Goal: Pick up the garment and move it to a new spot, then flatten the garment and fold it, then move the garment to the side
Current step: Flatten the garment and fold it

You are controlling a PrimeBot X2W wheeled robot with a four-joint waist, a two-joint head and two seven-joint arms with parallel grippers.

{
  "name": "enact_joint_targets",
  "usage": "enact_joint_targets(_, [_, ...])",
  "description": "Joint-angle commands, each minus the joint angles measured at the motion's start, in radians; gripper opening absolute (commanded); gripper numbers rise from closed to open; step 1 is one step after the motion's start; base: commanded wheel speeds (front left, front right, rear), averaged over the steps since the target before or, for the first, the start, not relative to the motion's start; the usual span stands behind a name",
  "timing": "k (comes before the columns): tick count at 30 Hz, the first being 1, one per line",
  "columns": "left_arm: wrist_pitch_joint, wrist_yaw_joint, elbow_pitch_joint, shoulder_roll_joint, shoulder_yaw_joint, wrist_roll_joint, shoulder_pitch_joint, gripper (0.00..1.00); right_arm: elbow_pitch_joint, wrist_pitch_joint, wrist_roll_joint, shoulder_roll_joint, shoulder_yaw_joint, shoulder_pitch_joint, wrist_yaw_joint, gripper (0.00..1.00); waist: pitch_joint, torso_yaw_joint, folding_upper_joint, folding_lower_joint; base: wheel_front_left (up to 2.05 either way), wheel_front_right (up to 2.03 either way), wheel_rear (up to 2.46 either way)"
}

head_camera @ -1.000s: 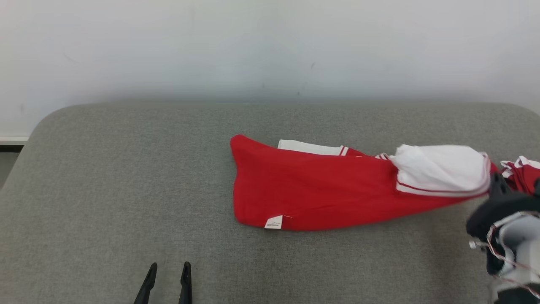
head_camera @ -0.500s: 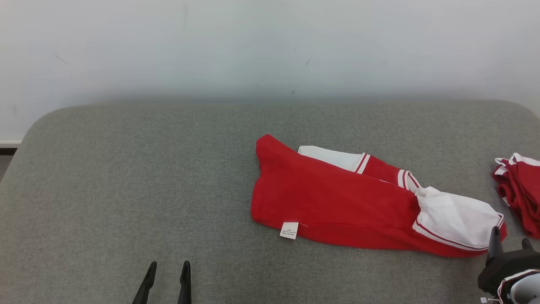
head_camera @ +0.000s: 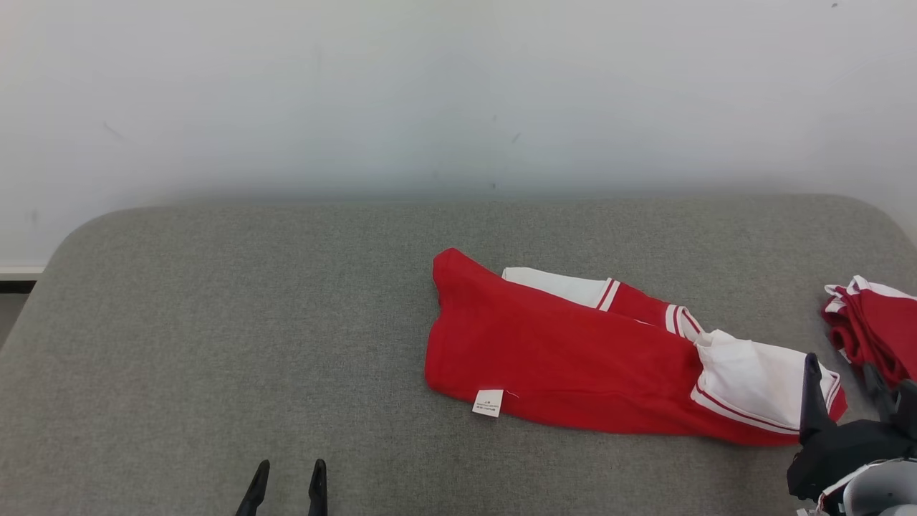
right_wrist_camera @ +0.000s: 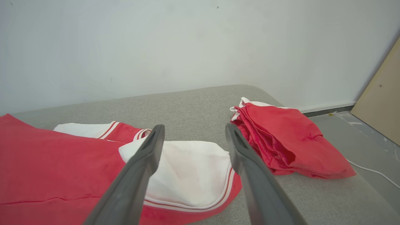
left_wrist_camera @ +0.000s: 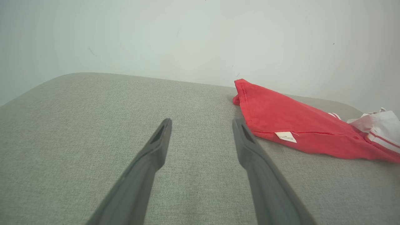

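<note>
The garment [head_camera: 559, 351] lies rumpled right of centre on the bench [head_camera: 215, 322], near a red pile [head_camera: 874, 322]. The right end effector [head_camera: 839, 365] stands open and empty by its white end; the left end effector [head_camera: 289, 467] is open and empty too. The cloth looks soft, light and limp, so it is probably best pinched at a hem corner.

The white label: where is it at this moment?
In the head view the label lies on the garment's near edge, toward its left end, ahead and right of the left gripper.

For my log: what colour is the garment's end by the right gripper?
Garment end: white, thin red stripe near the edge. Best in right wrist view.
</note>
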Motion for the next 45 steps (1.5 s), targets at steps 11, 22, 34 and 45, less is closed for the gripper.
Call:
enact_joint_targets(11, [-0.003,0.008,-0.003,0.000,0.000,-0.006,0.027,1.00,-0.130,-0.037,0.023,-0.001,0.151,0.122,-0.002,1.00,-0.022,0.021,0.0000,0.0001,0.00,0.00,0.00])
enact_joint_targets(22, [-0.003,0.014,-0.010,0.000,0.030,-0.004,0.042,1.00,-0.185,-0.162,0.039,-0.001,0.275,0.258,-0.002,1.00,-0.021,-0.010,0.0000,0.0001,0.00,0.00,0.00])
enact_joint_targets(34, [-0.003,0.017,-0.008,0.000,0.040,-0.006,0.031,1.00,-0.178,-0.164,0.052,-0.001,0.315,0.312,-0.002,1.00,-0.016,-0.045,0.0000,0.0001,0.00,0.00,0.00])
enact_joint_targets(45, [0.018,-0.002,0.093,0.006,0.022,-0.016,-0.098,1.00,-0.182,-0.162,0.069,-0.001,0.337,0.287,-0.002,1.00,0.010,-0.082,0.0000,0.0001,0.00,0.00,0.00])
